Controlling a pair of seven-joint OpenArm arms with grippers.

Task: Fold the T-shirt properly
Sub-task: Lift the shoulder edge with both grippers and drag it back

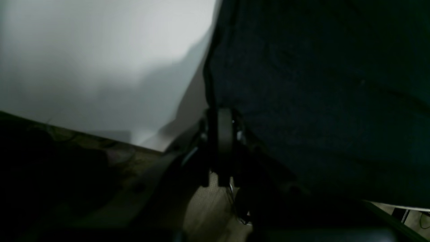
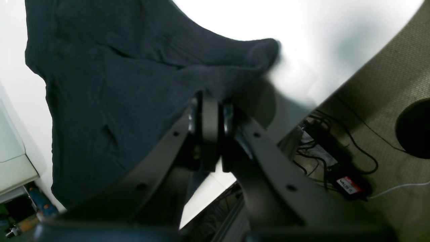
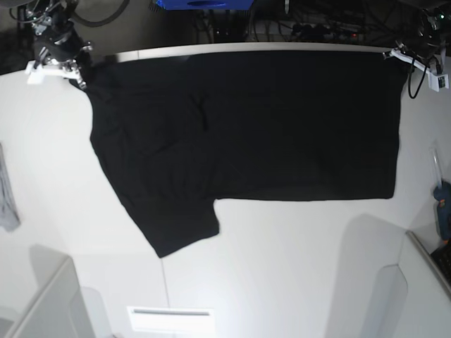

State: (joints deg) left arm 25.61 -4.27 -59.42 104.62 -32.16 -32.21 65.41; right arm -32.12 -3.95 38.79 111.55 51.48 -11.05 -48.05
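Observation:
The black T-shirt (image 3: 268, 127) lies spread plain side up on the white table (image 3: 296, 246), its long edge along the far side and one sleeve (image 3: 176, 225) pointing toward me. My right gripper (image 3: 70, 65) at the far left is shut on the shirt's corner; in the right wrist view its fingers (image 2: 210, 114) pinch the dark cloth (image 2: 111, 101). At the far right, my left gripper (image 3: 399, 55) is shut on the other corner, and in the left wrist view its closed fingers (image 1: 224, 131) hold the shirt's hem (image 1: 319, 94).
A small grey cloth (image 3: 7, 197) hangs at the table's left edge. White bins stand at the near left (image 3: 42, 303) and near right (image 3: 423, 296). A blue tool (image 3: 444, 201) sits at the right edge. Cables and a power strip (image 2: 336, 168) lie on the floor beyond the table.

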